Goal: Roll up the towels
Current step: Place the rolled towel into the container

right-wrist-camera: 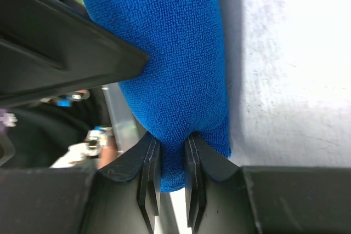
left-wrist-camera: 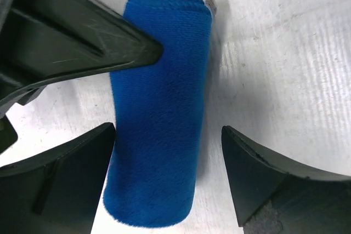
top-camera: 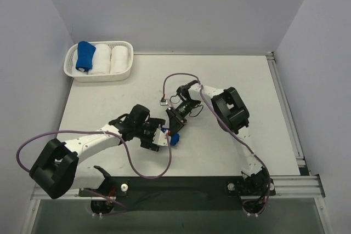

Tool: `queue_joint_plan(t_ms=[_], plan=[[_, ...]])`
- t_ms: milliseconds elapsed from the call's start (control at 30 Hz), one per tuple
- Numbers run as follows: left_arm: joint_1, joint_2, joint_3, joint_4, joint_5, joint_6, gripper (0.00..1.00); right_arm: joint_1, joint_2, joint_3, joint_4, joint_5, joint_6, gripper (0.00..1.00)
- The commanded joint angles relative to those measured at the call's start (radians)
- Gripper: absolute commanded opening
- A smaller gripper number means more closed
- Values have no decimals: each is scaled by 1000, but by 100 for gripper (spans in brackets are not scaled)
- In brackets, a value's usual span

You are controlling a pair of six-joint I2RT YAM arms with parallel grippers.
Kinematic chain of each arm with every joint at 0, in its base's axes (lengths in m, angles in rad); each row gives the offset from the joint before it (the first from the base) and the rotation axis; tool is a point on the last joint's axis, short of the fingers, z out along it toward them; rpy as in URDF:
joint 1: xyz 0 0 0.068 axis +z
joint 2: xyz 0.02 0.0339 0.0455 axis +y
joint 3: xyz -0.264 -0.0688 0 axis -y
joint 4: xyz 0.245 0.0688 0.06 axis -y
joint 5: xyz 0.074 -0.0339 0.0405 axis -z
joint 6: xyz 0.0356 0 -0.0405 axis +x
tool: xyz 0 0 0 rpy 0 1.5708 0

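Note:
A rolled blue towel (top-camera: 175, 138) lies on the white table between the two arms. In the left wrist view this towel (left-wrist-camera: 159, 124) is a fat bundle between the fingers of my left gripper (left-wrist-camera: 168, 132), which stands open, with a gap on its right side. My left gripper (top-camera: 164, 136) sits just left of the roll. My right gripper (right-wrist-camera: 171, 138) is shut on the end of the towel (right-wrist-camera: 175, 53), pinching a fold of cloth. From above, my right gripper (top-camera: 176, 124) reaches down onto the roll. A second rolled blue towel (top-camera: 85, 56) lies in the basket.
A white basket (top-camera: 98, 77) stands at the table's back left corner, holding two white towel rolls (top-camera: 109, 58) beside the blue one. A black finger (left-wrist-camera: 82, 42) of the other arm presses the roll's side. Purple cables loop over the table near both arms.

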State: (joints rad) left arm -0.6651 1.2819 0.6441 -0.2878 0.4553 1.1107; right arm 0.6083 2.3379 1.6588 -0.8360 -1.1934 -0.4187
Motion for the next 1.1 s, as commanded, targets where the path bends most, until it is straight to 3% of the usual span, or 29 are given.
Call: queue_joint_plan(t_ms=[0, 233, 300, 367, 467, 500, 567, 600, 700, 733, 800, 933, 1067], plan=[[-5, 49, -1, 88, -27, 83, 88, -5, 104, 34, -38, 97, -23, 0], [-5, 131, 6, 111, -9, 109, 83, -25, 230, 163, -107, 100, 11, 0], [-4, 172, 26, 92, -17, 109, 77, -25, 247, 185, -115, 107, 15, 0], [-4, 204, 49, 59, -20, 112, 70, -25, 251, 191, -117, 113, 20, 0], [2, 275, 116, -11, -26, 80, 49, -27, 253, 190, -117, 121, 31, 0], [8, 308, 136, -57, -26, 45, 40, -27, 242, 185, -120, 132, 37, 4], [19, 332, 192, -99, -23, 0, 33, -39, 221, 173, -118, 129, 52, 14], [36, 341, 206, -131, -18, -46, 26, -48, 186, 145, -117, 124, 55, 31], [59, 338, 253, -194, -17, -139, 15, -108, 88, 99, -112, 115, 75, 55], [77, 335, 265, -209, -14, -173, 0, -126, 59, 70, -112, 106, 81, 64], [108, 327, 327, -272, 2, -285, 0, -197, -29, 41, -109, 98, 93, 78], [217, 326, 475, -372, 69, -512, 0, -315, -164, -25, -110, 101, 98, 81], [402, 330, 638, -418, 158, -745, 0, -404, -270, -109, -117, 98, 92, 82]])
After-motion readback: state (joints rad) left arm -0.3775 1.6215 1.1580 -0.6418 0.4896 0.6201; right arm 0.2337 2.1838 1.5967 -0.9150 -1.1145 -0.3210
